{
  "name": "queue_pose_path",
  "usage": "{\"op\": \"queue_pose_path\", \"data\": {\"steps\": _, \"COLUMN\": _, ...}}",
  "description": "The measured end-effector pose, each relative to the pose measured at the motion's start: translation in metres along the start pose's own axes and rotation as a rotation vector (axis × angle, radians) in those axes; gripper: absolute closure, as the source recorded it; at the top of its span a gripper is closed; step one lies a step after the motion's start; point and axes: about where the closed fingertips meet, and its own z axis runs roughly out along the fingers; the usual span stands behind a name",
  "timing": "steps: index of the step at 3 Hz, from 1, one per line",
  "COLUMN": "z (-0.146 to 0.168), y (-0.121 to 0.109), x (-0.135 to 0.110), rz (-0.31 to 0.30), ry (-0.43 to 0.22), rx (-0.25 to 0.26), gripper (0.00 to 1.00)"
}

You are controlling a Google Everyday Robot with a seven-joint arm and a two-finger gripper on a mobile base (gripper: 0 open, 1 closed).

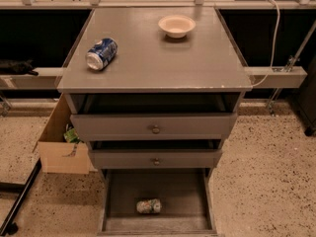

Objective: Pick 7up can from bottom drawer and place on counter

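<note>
The 7up can (149, 206), silvery-white with green markings, lies on its side on the floor of the open bottom drawer (123, 194), near the front middle. The counter (158, 53) is the flat grey top of the cabinet above it. The gripper is not in view in the camera view.
A blue and white can (101, 54) lies on its side on the counter's left. A cream bowl (177, 25) stands at the counter's back right. Two upper drawers with knobs (155, 129) are partly pulled out. A cardboard box (61, 142) stands left of the cabinet. A black leg (19, 201) crosses the floor at lower left.
</note>
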Motion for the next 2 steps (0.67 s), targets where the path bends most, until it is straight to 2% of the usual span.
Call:
{"op": "queue_pose_path", "data": {"steps": 1, "z": -0.003, "y": -0.062, "x": -0.028, "rz": -0.040, "ry": -0.009, "rx": 0.018, "gripper": 0.00}}
{"op": "queue_pose_path", "data": {"steps": 2, "z": -0.011, "y": -0.162, "x": -0.095, "rz": -0.124, "ry": -0.021, "rx": 0.088, "gripper": 0.00}}
